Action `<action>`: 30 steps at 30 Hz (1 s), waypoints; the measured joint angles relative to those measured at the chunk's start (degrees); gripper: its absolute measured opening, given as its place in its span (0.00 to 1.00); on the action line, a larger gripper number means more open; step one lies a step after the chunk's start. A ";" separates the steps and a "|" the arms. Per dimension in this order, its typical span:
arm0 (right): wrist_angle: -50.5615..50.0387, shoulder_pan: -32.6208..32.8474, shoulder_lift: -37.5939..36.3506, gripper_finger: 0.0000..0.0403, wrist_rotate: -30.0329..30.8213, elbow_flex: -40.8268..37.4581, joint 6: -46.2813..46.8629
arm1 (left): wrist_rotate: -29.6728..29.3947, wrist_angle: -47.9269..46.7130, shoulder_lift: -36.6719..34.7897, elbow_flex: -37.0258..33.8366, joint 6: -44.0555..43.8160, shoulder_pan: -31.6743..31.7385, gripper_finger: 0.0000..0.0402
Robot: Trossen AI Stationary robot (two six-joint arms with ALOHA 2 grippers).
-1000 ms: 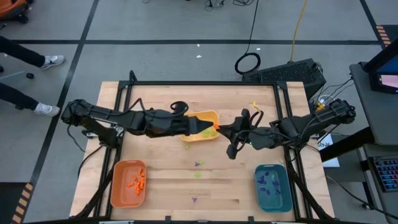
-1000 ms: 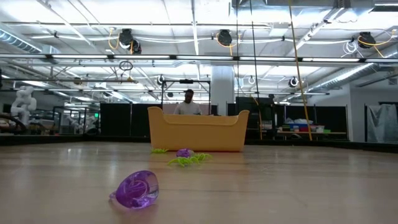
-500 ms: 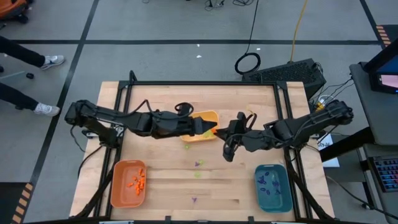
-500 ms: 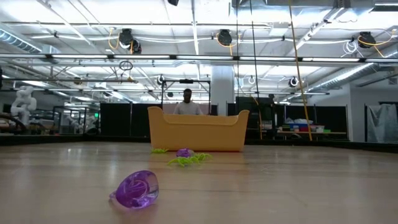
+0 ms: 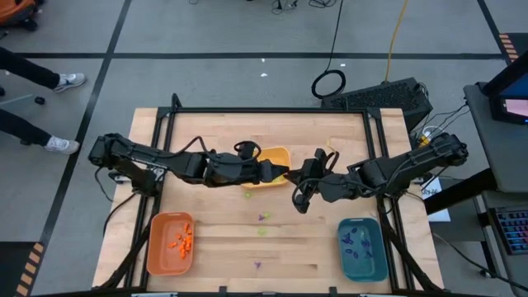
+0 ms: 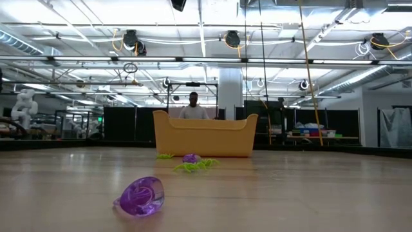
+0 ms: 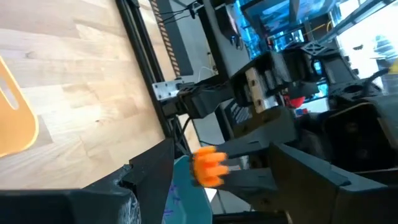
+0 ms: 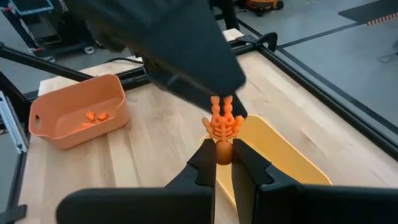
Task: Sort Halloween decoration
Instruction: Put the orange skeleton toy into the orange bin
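Observation:
A small orange decoration piece (image 8: 223, 121), shaped like a tiny bony hand, sits in my right gripper (image 8: 223, 149) over the right end of the yellow tray (image 5: 266, 159). My left gripper (image 7: 222, 149) is open and has come level from the table's left. Its two fingers stand on either side of the same orange piece (image 7: 208, 167); whether they touch it I cannot tell. Loose purple (image 6: 140, 195) and green (image 6: 193, 166) pieces lie on the table. Orange pieces lie in the orange tray (image 5: 169, 243), purple ones in the teal tray (image 5: 361, 247). My right gripper pinches the orange piece by its narrow stem end (image 8: 223, 151) between its two fingertips (image 8: 207, 155). It comes level from the table's right. The piece is lifted clear, its spread fingers pointing away from the gripper toward the left gripper.
The two arms meet nose to nose (image 5: 289, 173) above the table's middle, by the yellow tray. Several stray pieces (image 5: 262, 217) lie between the trays. A black frame (image 5: 169, 124) edges the table. A person stands far behind the yellow tray (image 6: 205, 135) in the low view.
My left gripper has reached toward the table's right, across the yellow tray, up to the orange piece. My right gripper has carried that piece a little toward the table's left, and the gap between the arms has closed. The pieces on the table have not moved.

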 joint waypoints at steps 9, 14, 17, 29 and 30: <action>-0.52 -1.17 0.02 0.02 0.04 0.00 -0.06 | 0.13 -0.81 -0.10 0.02 0.02 0.02 0.51; -0.59 -1.55 0.02 0.02 -0.02 0.00 -0.24 | -0.32 -2.35 -0.10 0.02 0.23 0.07 0.43; -0.61 -1.60 0.02 0.02 -0.02 0.00 -0.72 | -0.57 -2.42 -0.10 0.02 0.44 0.09 0.40; -1.07 -1.97 0.02 0.02 -0.09 0.00 -1.16 | -0.57 -2.38 -0.10 0.02 1.63 0.98 0.35; -1.07 -1.97 0.02 0.02 -0.11 0.00 -1.16 | -0.55 -2.38 -0.10 0.02 1.95 0.94 0.32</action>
